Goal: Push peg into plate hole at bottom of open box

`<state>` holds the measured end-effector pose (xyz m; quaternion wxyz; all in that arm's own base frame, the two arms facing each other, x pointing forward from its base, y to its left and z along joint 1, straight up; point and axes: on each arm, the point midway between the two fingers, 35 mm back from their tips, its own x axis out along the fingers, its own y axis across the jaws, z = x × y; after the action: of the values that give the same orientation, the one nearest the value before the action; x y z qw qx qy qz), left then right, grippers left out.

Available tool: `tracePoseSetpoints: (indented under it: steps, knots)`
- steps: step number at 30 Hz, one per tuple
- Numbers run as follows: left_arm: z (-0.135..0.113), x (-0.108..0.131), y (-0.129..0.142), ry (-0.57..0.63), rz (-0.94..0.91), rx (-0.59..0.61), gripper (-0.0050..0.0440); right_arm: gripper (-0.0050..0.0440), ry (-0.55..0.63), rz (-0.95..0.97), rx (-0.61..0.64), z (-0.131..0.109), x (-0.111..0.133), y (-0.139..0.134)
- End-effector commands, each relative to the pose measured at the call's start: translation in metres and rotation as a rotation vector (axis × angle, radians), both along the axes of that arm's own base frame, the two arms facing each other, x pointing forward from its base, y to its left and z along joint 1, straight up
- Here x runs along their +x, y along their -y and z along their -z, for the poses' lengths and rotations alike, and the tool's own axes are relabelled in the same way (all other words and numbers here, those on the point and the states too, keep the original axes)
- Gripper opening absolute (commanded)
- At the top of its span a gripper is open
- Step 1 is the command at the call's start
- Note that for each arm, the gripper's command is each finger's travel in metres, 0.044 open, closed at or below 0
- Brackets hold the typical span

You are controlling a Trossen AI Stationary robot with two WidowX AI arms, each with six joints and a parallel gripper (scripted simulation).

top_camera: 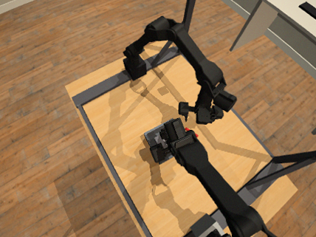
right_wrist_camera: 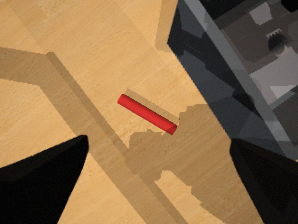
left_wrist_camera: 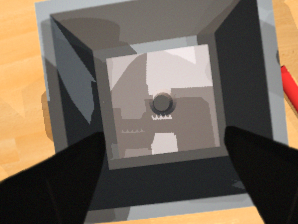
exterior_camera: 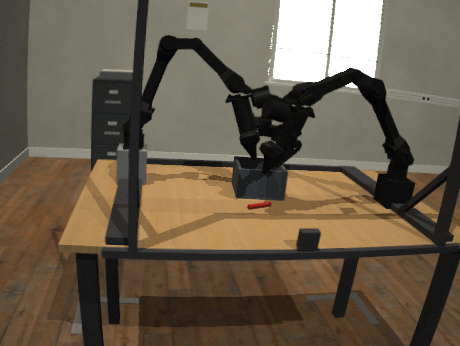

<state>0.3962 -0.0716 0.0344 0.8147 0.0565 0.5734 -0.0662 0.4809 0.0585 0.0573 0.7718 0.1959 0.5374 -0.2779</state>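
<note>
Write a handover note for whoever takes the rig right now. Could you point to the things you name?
Left gripper (top_camera: 162, 144) (exterior_camera: 254, 154) (left_wrist_camera: 165, 131): open, nothing held, over the box (top_camera: 147, 135) (exterior_camera: 260, 185) (left_wrist_camera: 45, 55) (right_wrist_camera: 200, 80).
Right gripper (top_camera: 200, 120) (exterior_camera: 270, 167) (right_wrist_camera: 159, 140): open, nothing held, above the peg (top_camera: 187, 130) (exterior_camera: 259, 205) (left_wrist_camera: 290, 86) (right_wrist_camera: 147, 114).
Peg: lying on its side on the table, outside the box.
Plate (left_wrist_camera: 190, 65) (right_wrist_camera: 272, 70): at the box bottom, hole (left_wrist_camera: 162, 102) (right_wrist_camera: 276, 42) unfilled.
Done: box is open, hole in plain view of the left wrist camera. No peg grasp or insertion.
Left: pick up the peg, stand it upright, line it up with the hole, push it fully in.
</note>
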Motion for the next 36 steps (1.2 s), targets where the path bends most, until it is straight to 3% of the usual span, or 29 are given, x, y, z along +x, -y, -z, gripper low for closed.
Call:
tracePoseSetpoints:
  steps: [1, 4, 6, 10, 16, 21, 23, 27, 32, 36]
  knots:
    - [-0.03, 0.009, -0.028, 0.074, -0.06, 0.012, 0.0248, 0.044, 0.031, -0.001, 0.007, -0.014, 0.003, -0.001]
    - [-0.071, 0.021, -0.033, 0.193, -0.118, -0.036, 0.0176, 0.044, 0.031, -0.001, 0.007, -0.014, 0.003, -0.001]
    - [-0.071, 0.021, -0.033, 0.193, -0.118, -0.036, 0.0176, 0.044, 0.031, -0.001, 0.007, -0.014, 0.003, -0.001]
    - [-0.124, 0.013, 0.014, 0.319, -0.073, -0.135, 0.017, 0.044, 0.031, -0.001, 0.007, -0.014, 0.003, -0.001]
    - [-0.174, -0.025, 0.09, 0.457, 0.079, -0.271, 0.017, 0.044, 0.031, -0.001, 0.007, -0.014, 0.003, -0.001]
    - [-0.167, -0.072, 0.134, 0.375, 0.15, -0.338, 0.017, 0.044, 0.031, -0.001, 0.007, -0.014, 0.003, -0.001]
    - [-0.167, -0.072, 0.134, 0.375, 0.15, -0.338, 0.017, 0.044, 0.031, -0.001, 0.007, -0.014, 0.003, -0.001]
    - [-0.194, -0.106, 0.19, 0.387, 0.287, -0.474, 0.017, 0.044, 0.031, -0.001, 0.007, -0.014, 0.003, -0.001]
    - [-0.184, -0.111, 0.222, 0.432, 0.459, -0.394, 0.017, 0.044, 0.018, -0.003, 0.001, -0.012, 0.001, 0.003]
    - [-0.174, -0.114, 0.244, 0.491, 0.618, -0.295, 0.017, 0.044, 0.033, -0.033, -0.004, -0.028, -0.005, 0.02]
